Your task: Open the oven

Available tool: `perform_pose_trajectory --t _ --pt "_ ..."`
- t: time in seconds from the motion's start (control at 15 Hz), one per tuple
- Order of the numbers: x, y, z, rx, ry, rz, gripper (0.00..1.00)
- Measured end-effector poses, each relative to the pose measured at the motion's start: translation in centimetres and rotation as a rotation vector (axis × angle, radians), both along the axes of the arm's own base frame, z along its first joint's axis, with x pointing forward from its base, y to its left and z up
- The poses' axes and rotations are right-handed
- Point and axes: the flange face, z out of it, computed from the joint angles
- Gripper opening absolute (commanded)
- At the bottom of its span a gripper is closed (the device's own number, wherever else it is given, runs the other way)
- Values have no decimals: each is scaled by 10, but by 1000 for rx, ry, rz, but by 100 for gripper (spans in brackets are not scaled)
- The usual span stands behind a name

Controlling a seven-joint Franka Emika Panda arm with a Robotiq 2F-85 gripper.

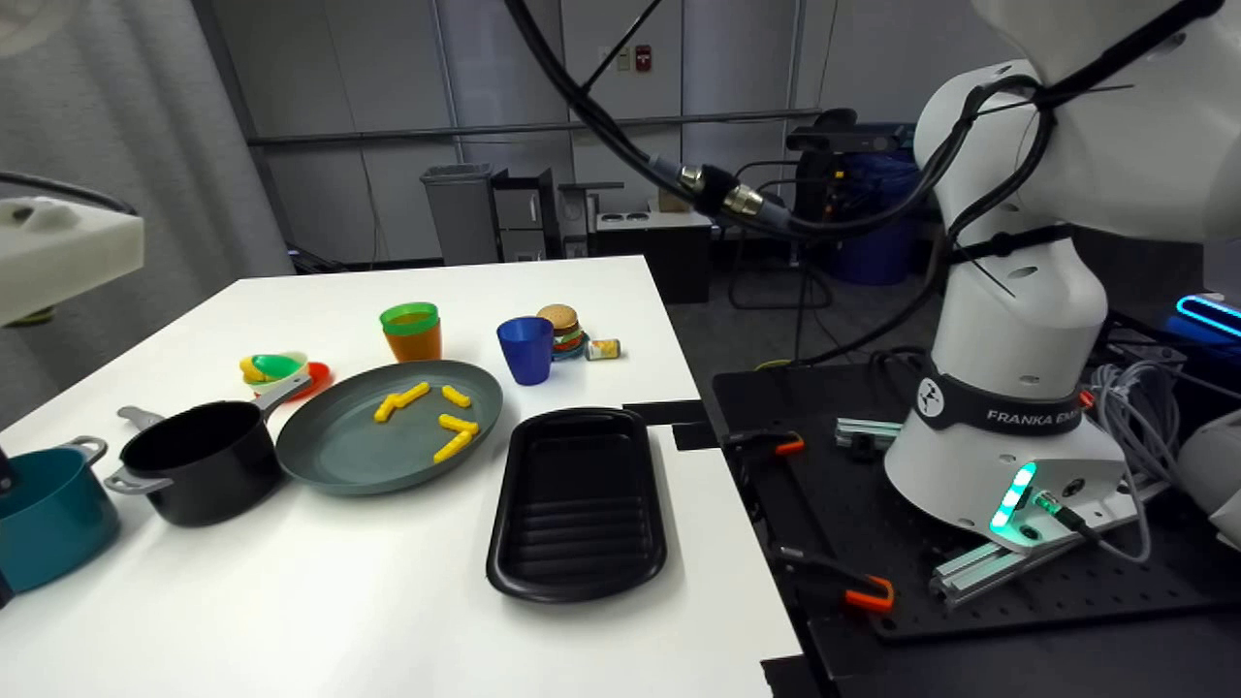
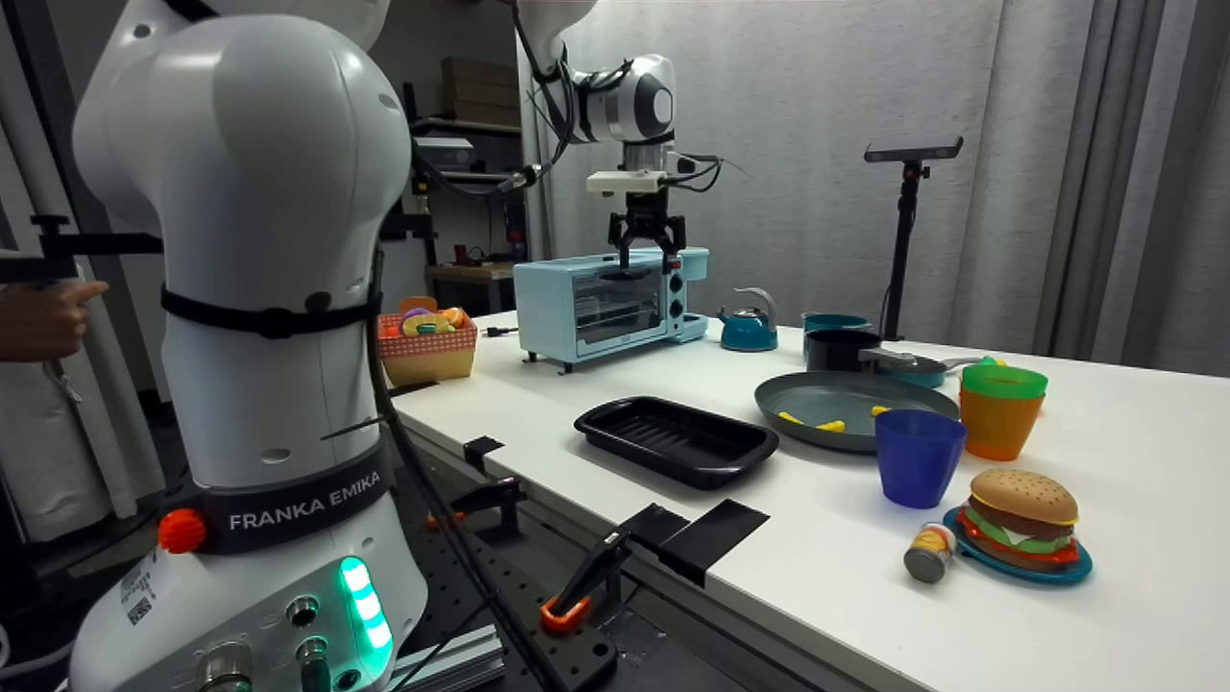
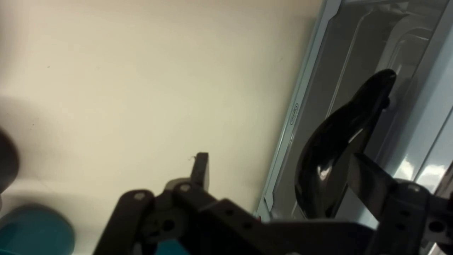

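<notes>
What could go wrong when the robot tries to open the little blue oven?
The pincer might slip off the black handle, which looks curved and shiny. In the wrist view, one finger shows close to the handle, so moving down could knock it. The toaster oven stands on small feet, so a hard pull might drag it instead of opening its glass door.

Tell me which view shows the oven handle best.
The wrist view: it shows the handle large and close, its curve plain, though the open gripper hides its lower end. In an exterior view it is a small dark strip on the oven. An exterior view that leaves the oven out shows none of it.
</notes>
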Motion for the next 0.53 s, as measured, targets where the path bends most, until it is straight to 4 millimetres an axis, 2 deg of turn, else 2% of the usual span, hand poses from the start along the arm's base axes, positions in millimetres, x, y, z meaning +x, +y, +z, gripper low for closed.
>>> perform_pose_trajectory --t 0.53 --pt "8 -3 -6 -5 -1 -11 100"
